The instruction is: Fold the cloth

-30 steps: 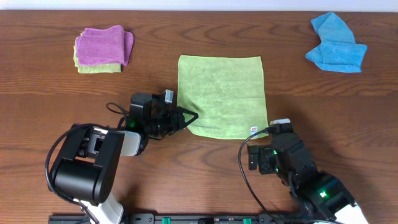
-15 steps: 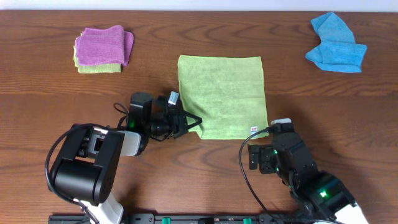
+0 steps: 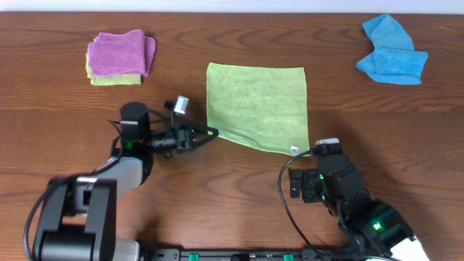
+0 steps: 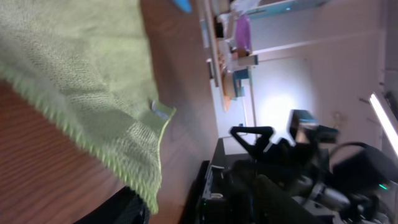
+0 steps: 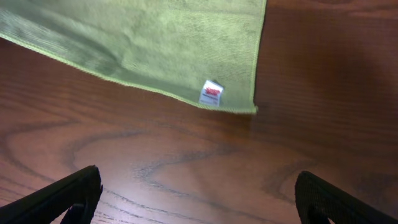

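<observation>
The lime-green cloth (image 3: 255,105) lies spread at the table's middle, its near edge slanting up toward the left. My left gripper (image 3: 209,132) is at the cloth's near-left corner and part open. In the left wrist view the cloth (image 4: 81,81) hangs down to the dark finger (image 4: 127,208) at the bottom edge. My right gripper (image 3: 323,147) stands open just in front of the near-right corner, over bare wood. The right wrist view shows that gripper (image 5: 202,199) with wide-apart fingers, short of the cloth (image 5: 137,37) and its white tag (image 5: 211,93).
A purple cloth (image 3: 119,52) lies folded on a yellow-green one at the far left. A bright blue cloth (image 3: 391,51) is crumpled at the far right. Brown wooden table (image 3: 58,109) all around.
My left gripper closed partway at the cloth's near-left corner and rose, and the near edge now slants. The right arm stayed still.
</observation>
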### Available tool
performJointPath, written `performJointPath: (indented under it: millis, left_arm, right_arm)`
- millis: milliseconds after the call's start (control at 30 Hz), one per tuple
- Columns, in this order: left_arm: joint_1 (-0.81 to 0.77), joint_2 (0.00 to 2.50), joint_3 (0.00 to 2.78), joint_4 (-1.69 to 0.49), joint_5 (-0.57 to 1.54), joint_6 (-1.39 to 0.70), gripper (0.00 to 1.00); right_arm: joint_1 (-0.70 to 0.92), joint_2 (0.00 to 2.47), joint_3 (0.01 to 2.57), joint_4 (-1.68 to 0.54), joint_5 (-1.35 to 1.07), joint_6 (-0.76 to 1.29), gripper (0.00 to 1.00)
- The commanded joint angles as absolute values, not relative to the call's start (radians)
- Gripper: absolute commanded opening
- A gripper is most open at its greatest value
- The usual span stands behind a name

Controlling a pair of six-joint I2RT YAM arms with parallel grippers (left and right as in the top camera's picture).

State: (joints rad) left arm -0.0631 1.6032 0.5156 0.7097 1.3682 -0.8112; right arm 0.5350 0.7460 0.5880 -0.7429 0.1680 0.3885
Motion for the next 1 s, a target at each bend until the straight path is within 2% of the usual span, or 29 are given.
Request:
performJointPath:
  millis: [0, 167, 333, 500, 600, 667, 733, 800, 867, 967]
  left_arm:
    - [-0.032, 1.526, 0.504, 0.710, 1.474, -0.793, 0.57]
    - [-0.033, 1.441, 0.504, 0.707, 1.482, -0.793, 0.68]
    - [-0.033, 1.434, 0.504, 0.707, 1.481, -0.780, 0.68]
    - [-0.033, 1.434, 0.493, 0.671, 1.395, -0.716, 0.54]
    - [-0.033, 1.434, 0.493, 0.582, 1.344, -0.646, 0.51]
    - [-0.033, 1.434, 0.493, 0.496, 1.337, -0.593, 0.48]
    - [-0.033, 1.434, 0.493, 0.382, 1.320, -0.520, 0.37]
    - [-0.033, 1.434, 0.493, 0.232, 1.221, -0.409, 0.33]
    - [-0.033, 1.434, 0.493, 0.129, 1.091, -0.329, 0.39]
    - [-0.033, 1.434, 0.493, 0.090, 0.988, -0.290, 0.61]
  right_arm:
    - [0.529, 0.744, 0.602, -0.741, 0.161, 0.377, 0.99]
    - [0.529, 0.744, 0.602, -0.735, 0.149, 0.377, 0.99]
    - [0.529, 0.744, 0.602, -0.722, 0.126, 0.377, 0.99]
    - [0.529, 0.744, 0.602, -0.707, 0.126, 0.377, 0.99]
    - [0.529, 0.744, 0.602, -0.686, 0.127, 0.377, 0.99]
    - [0.529, 0.744, 0.602, -0.679, 0.126, 0.377, 0.99]
    - [0.529, 0.744, 0.602, -0.676, 0.126, 0.377, 0.99]
    - [0.529, 0.744, 0.602, -0.677, 0.126, 0.377, 0.99]
    - [0.529, 0.744, 0.602, -0.677, 0.126, 0.376, 0.99]
    - [0.529, 0.744, 0.602, -0.680, 0.126, 0.376, 0.99]
